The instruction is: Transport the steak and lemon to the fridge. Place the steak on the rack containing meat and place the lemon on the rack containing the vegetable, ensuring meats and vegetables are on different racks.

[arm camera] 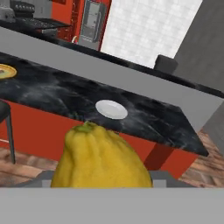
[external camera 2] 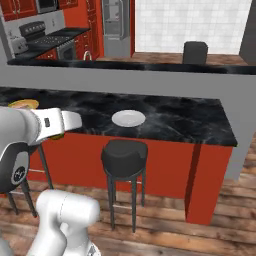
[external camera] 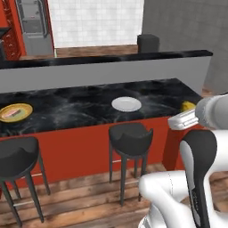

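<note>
The lemon (arm camera: 100, 157), bright yellow and bumpy, fills the lower middle of the hand view, and my gripper (arm camera: 101, 178) is shut on it, one grey finger (arm camera: 46, 178) at each side. In the left base view the lemon (external camera: 188, 106) peeks out behind my hand, by the island's right end. The steak (external camera: 14, 111) lies on a yellow plate (external camera: 5, 116) at the left end of the black counter (external camera: 80, 107). The fridge (external camera: 33, 22), tall and grey, stands far back with its door closed. Its racks show faintly through the glass front, but the vegetable can't be made out.
A white plate (external camera: 126, 103) sits mid-counter. Two dark stools (external camera: 130, 138) (external camera: 18, 156) stand before the red island front. A raised grey ledge (external camera: 107, 73) runs behind the counter. A stove (external camera 2: 47, 40) is at the back left. The floor is wooden.
</note>
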